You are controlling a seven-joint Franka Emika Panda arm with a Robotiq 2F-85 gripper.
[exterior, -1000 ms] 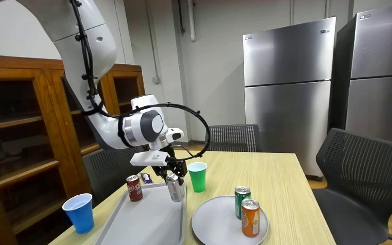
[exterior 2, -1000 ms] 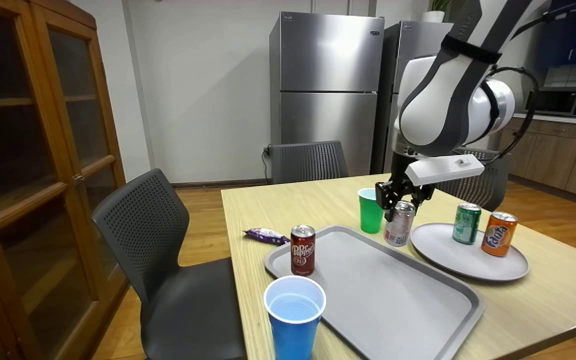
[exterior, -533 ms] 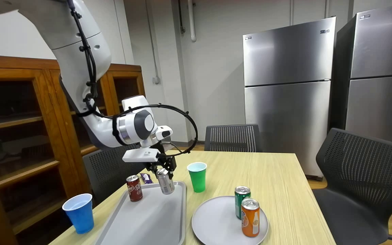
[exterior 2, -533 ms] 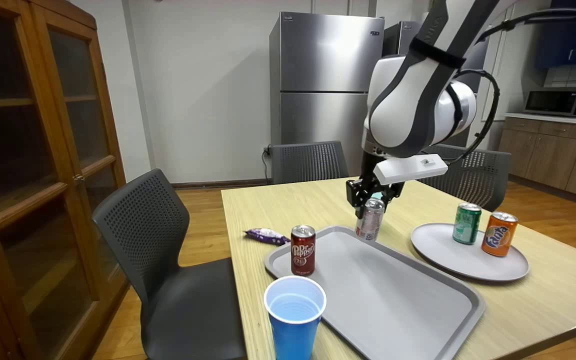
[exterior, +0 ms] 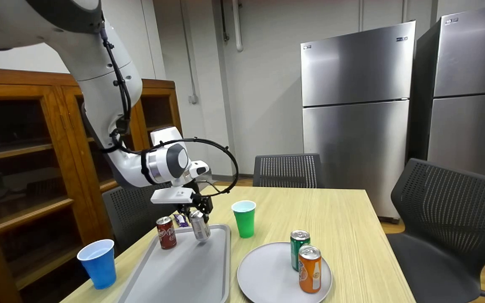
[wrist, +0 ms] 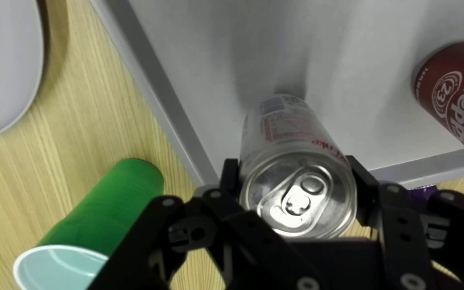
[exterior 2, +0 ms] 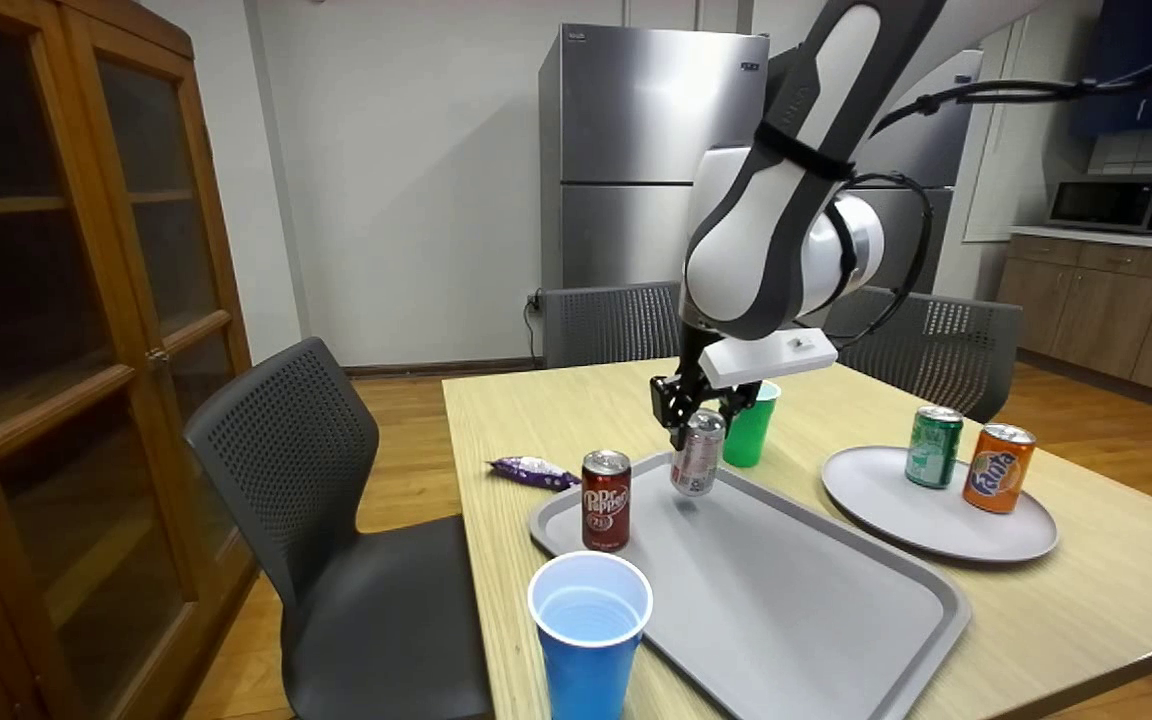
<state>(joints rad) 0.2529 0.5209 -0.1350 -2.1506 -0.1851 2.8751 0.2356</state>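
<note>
My gripper [wrist: 296, 177] is shut on a silver Coke can [wrist: 290, 125], with a black finger pad pressed to each side near its top. The can leans slightly, and its lid faces the wrist camera. In both exterior views the silver can [exterior: 201, 227] [exterior 2: 698, 458] hangs at the far end of the grey tray [exterior: 183, 269] [exterior 2: 786, 590]. Its base is very close to the tray surface; whether they touch I cannot tell. A dark red Dr Pepper can [exterior 2: 606, 505] [wrist: 457, 96] stands upright on the same tray, to one side of the held can.
A green cup [exterior: 244, 221] [wrist: 107, 205] stands just outside the tray, near the gripper. A round plate [exterior: 263, 273] carries a green can [exterior 2: 934, 450] and an orange Fanta can [exterior 2: 998, 475]. A blue cup [exterior 2: 591, 660] and a purple wrapper [exterior 2: 533, 472] lie around the tray's other side.
The arm has carried the silver can leftward in both exterior views, from beside the green cup to over the tray, and lowered it slightly in the last half second. The grip is unchanged.
</note>
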